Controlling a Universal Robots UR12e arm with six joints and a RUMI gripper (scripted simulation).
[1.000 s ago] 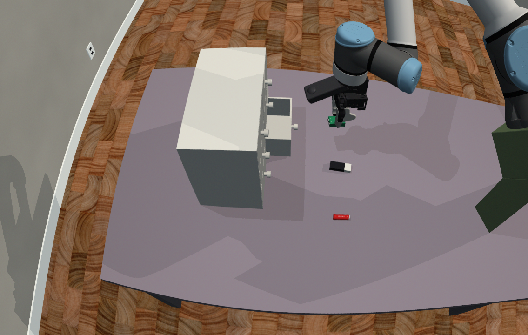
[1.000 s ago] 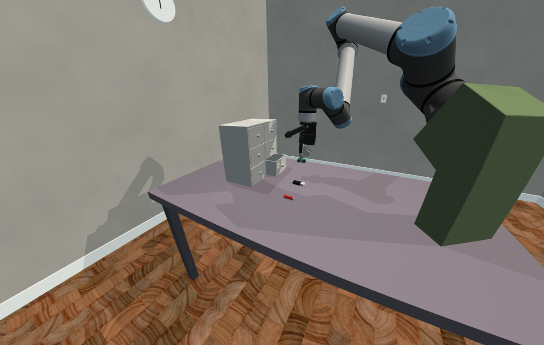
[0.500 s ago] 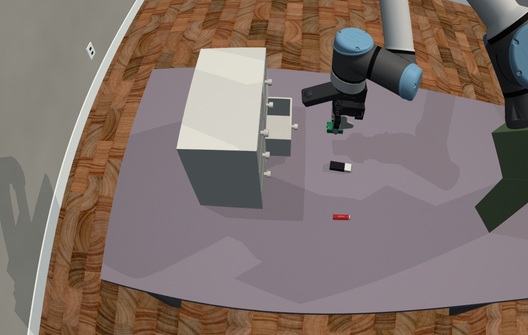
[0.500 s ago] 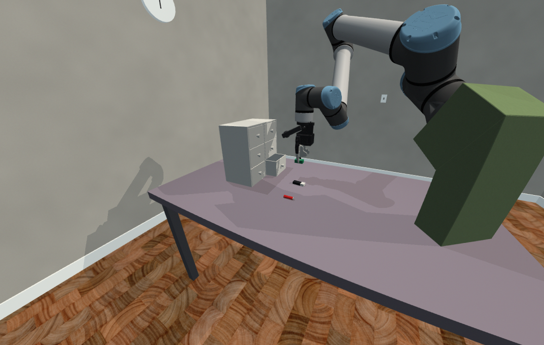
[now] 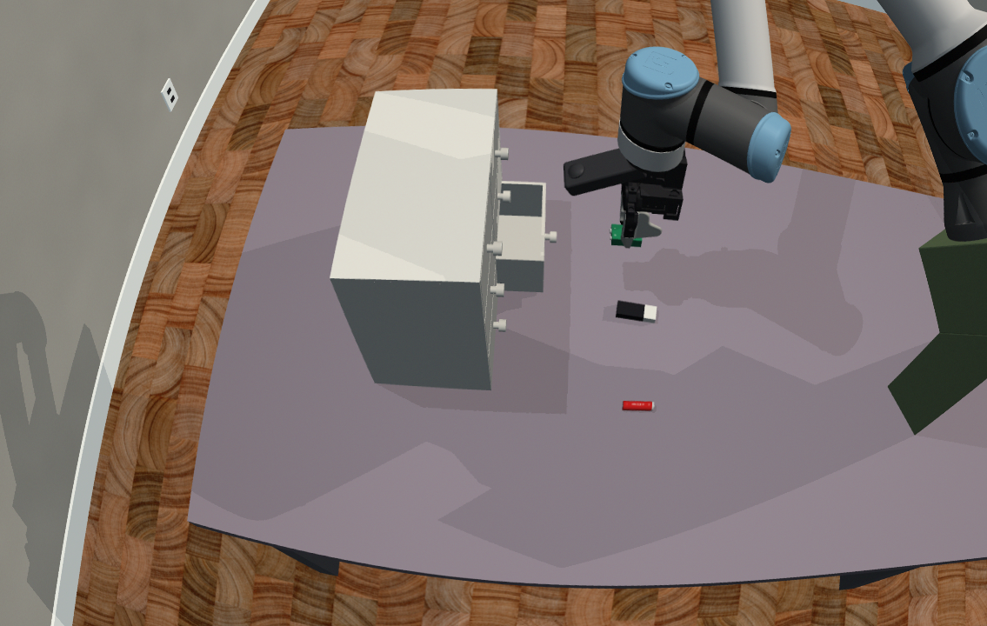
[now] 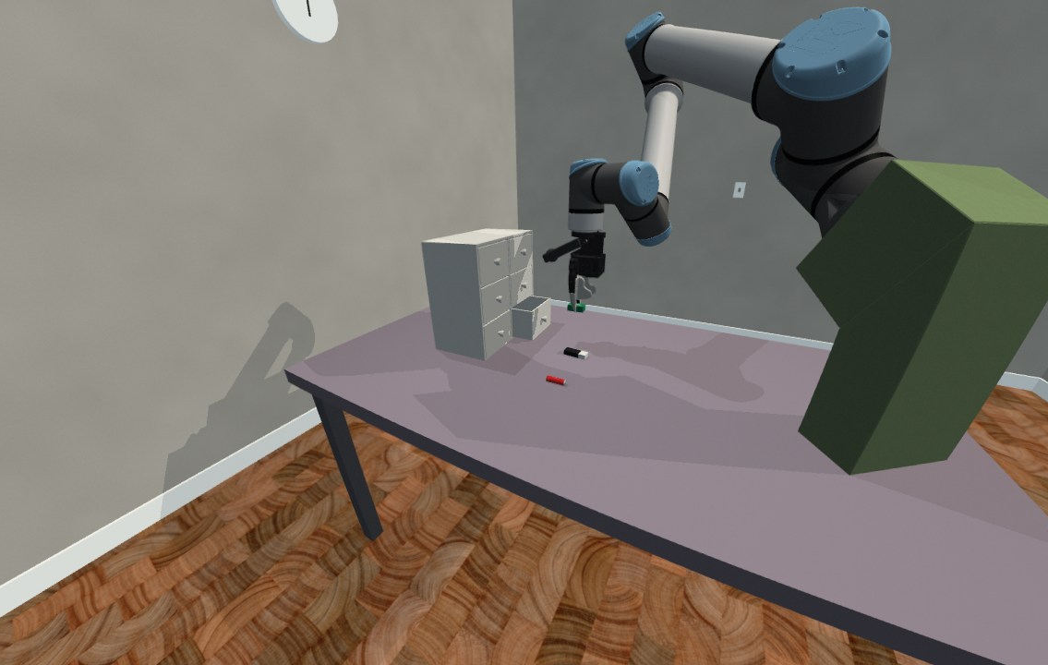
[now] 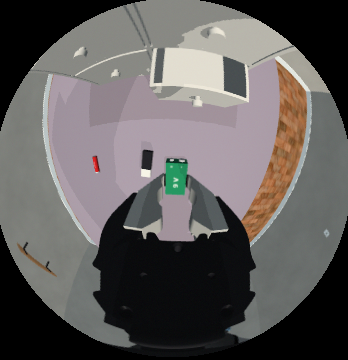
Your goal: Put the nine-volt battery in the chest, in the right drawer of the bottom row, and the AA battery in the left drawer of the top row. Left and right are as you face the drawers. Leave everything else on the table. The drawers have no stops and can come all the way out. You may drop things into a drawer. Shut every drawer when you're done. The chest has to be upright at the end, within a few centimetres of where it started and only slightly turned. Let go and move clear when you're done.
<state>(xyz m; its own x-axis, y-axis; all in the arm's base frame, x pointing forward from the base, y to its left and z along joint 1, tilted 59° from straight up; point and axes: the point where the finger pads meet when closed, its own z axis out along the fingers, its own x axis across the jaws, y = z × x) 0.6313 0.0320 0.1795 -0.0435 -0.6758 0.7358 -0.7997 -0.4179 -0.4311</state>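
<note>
My gripper [image 5: 627, 238] [image 6: 574, 304] [image 7: 175, 175] is shut on the green nine-volt battery [image 5: 616, 232] [image 6: 580, 308] [image 7: 176, 175], held above the table, out in front of the chest. The white chest [image 5: 418, 186] [image 6: 452, 297] stands upright. Its bottom-row right drawer [image 5: 520, 237] [image 6: 523, 323] [image 7: 189, 70] is pulled part way out, and no object shows in its visible inside. The other drawers look shut. The red AA battery [image 5: 636, 405] [image 6: 555, 380] [image 7: 95, 164] lies on the table, well to the left of the gripper as one faces the drawers.
A black and white stick [image 5: 629, 310] [image 6: 572, 353] [image 7: 147, 160] lies between the gripper and the AA battery. The open drawer's knob [image 5: 551, 236] [image 7: 197, 101] sticks out towards the gripper. The green robot pedestal [image 5: 975, 288] [image 6: 908, 331] stands at the table's opposite end from the chest.
</note>
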